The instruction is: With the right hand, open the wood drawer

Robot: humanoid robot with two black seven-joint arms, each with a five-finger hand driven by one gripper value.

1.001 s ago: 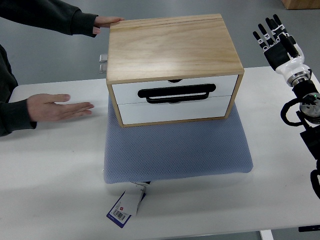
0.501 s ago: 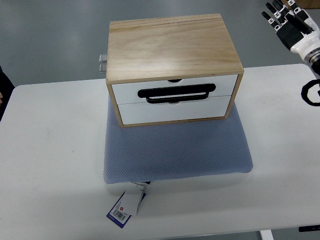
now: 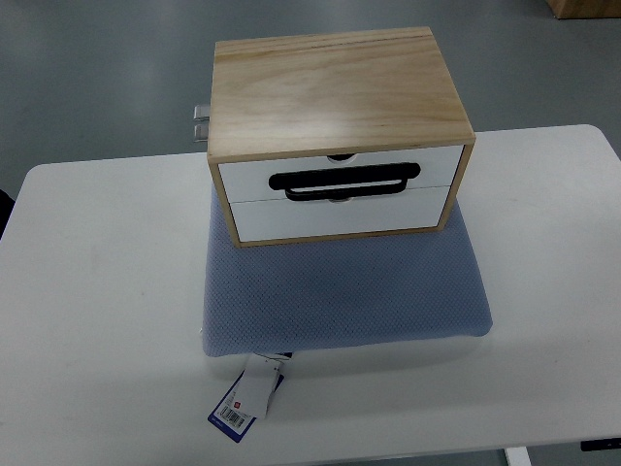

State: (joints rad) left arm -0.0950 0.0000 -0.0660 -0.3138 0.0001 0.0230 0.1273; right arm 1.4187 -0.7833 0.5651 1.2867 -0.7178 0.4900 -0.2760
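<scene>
Near edge, 7 o'clock: paper tag [image 3: 241,405] hanging off the front of the blue-grey cushion [image 3: 344,296] on the white table [image 3: 97,320]. Wood drawer box [image 3: 340,131] sits on the cushion's far half, centre to 12 o'clock, both white drawer fronts flush and closed, black handle [image 3: 343,182] facing the camera. Neither robot hand is in frame, so their state can't be told.

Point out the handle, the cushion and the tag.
handle [image 3: 344,181], top view, middle of the black bar.
cushion [image 3: 344,291], top view, bare blue surface before the box.
tag [image 3: 243,403], top view, white face.
</scene>
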